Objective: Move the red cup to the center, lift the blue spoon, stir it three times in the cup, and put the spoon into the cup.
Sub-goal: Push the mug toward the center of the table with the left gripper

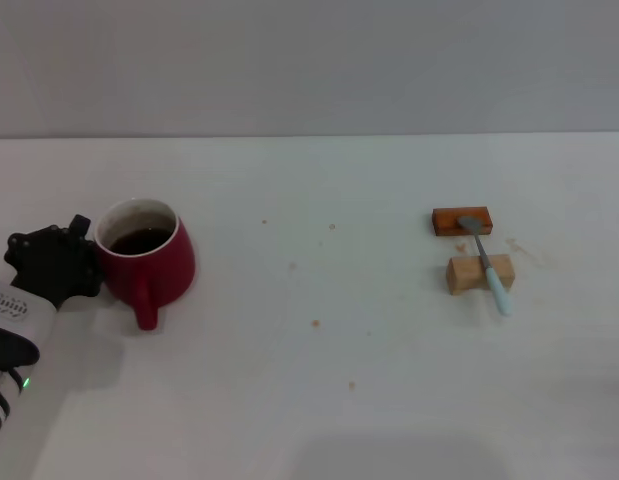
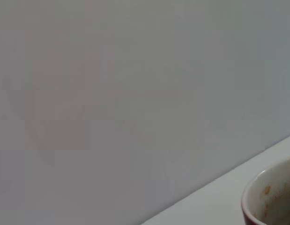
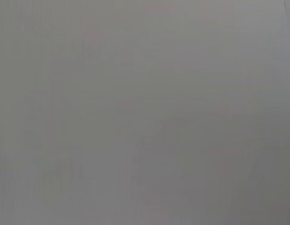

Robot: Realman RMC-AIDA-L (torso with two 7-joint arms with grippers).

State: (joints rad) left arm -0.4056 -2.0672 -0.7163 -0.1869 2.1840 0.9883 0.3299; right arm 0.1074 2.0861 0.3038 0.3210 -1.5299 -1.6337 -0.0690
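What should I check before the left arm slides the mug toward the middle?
1. Left tool at the red cup: ok, it sits against the cup's left side.
2. Grip closed on the cup: cannot tell, the fingers are hidden.
3. Cup upright, dark liquid inside: ok.
4. Path to the table centre: ok, only small specks lie there.
5. Blue spoon ready: ok, it rests across the tan wooden block, bowl over the orange-brown block.
6. Right tool: cannot tell, not in any view.
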